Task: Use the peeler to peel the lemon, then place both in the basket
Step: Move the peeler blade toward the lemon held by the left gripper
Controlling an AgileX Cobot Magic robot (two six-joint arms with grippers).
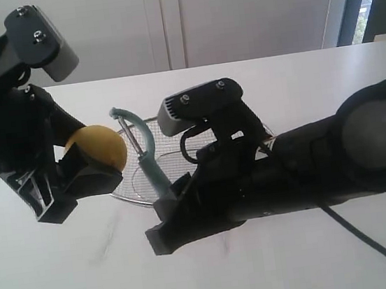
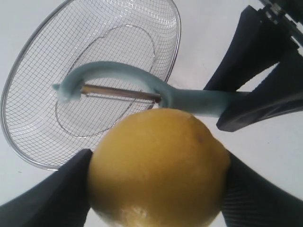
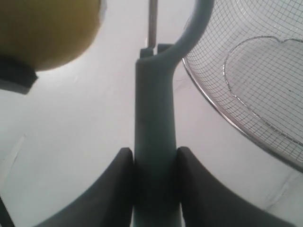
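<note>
My left tool (image 2: 156,194) pinches the small bright-yellow oval lemon (image 1: 98,145) aloft beside the silver wire-mesh basket (image 2: 38,109) on the white table (image 1: 297,75), presenting bare skin. My right tool (image 3: 155,189) clamps the pale-teal peeler (image 2: 199,101) by its handle, metal blade just beside the lemon, ready, I judge, for stroking.

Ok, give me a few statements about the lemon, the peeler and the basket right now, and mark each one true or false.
1. The left gripper is shut on the lemon. True.
2. The peeler lies in the basket. False: the right gripper grips its handle, outside the basket.
3. The peeler's blade is close to the lemon. True.
4. The lemon rests on the table. False: it is held up off it.
</note>
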